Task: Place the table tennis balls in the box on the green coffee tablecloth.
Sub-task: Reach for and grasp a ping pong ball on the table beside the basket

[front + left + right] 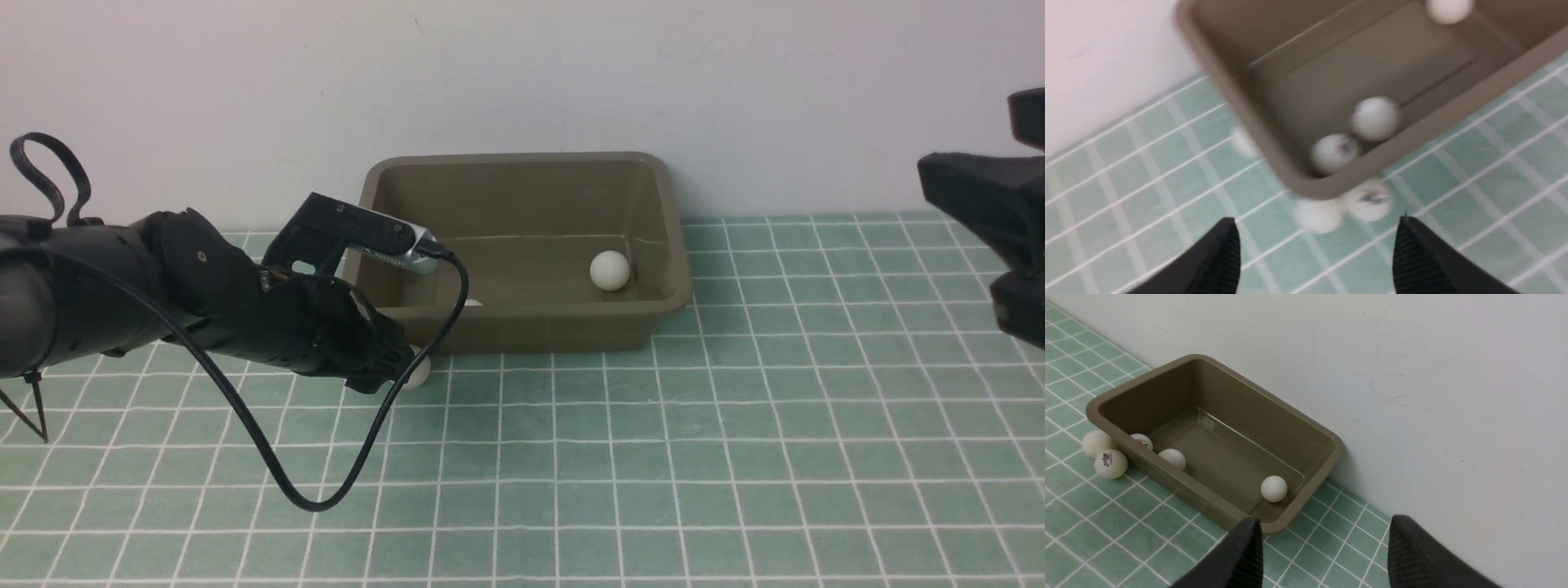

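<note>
Two table tennis balls (pixel 1110 463) are lying on the green coffee tablecloth (pixel 1106 522) beside the box (pixel 1241 412), three inside it; left gripper (pixel 1316 222) is open and right gripper (pixel 1326 522) partly open, both empty.

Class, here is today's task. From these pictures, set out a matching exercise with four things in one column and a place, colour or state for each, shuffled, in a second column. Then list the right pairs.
Things
1. box
2. left gripper
3. rightmost ball
4. tablecloth

Place, colour or state
A. teal-green with a white grid
B. open, holding nothing
C. olive-brown, standing by the wall
D. white, inside the box

Pairs: 1-C, 2-B, 3-D, 4-A
</note>
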Tool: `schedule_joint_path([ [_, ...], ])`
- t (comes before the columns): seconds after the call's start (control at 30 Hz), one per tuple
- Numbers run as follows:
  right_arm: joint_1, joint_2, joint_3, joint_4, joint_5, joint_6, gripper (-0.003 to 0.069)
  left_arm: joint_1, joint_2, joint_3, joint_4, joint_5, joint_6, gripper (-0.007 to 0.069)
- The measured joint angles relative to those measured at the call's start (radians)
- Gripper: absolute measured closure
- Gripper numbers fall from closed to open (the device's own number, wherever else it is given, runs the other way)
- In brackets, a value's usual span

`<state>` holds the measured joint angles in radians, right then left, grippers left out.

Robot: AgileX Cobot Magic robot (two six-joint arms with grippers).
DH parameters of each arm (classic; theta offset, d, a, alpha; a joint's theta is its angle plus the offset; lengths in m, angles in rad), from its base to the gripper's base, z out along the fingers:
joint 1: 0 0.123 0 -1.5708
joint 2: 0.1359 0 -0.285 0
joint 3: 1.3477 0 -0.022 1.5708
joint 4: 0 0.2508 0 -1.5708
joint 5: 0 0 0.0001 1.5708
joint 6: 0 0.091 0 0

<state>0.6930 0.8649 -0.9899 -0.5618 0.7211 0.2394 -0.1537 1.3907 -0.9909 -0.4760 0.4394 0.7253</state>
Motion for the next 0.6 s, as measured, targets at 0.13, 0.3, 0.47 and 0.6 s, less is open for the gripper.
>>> schedule_joint_path([
  [0.13,0.000,0.000,0.000,-0.005,0.000,0.000,0.0274,0.119,0.001,0.000,-0.004,-0.014,0.094,0.0174],
  [0.3,0.000,0.000,0.000,-0.017,0.000,0.000,0.0274,0.199,0.044,0.000,-0.169,-0.073,0.340,0.0174],
  [0.47,0.000,0.000,0.000,-0.027,0.000,0.000,0.0274,0.202,0.148,0.000,-0.502,-0.049,0.750,0.0174],
  [0.6,0.000,0.000,0.000,-0.035,0.000,0.000,0.0274,0.202,0.212,0.000,-0.661,-0.023,0.952,0.0174],
])
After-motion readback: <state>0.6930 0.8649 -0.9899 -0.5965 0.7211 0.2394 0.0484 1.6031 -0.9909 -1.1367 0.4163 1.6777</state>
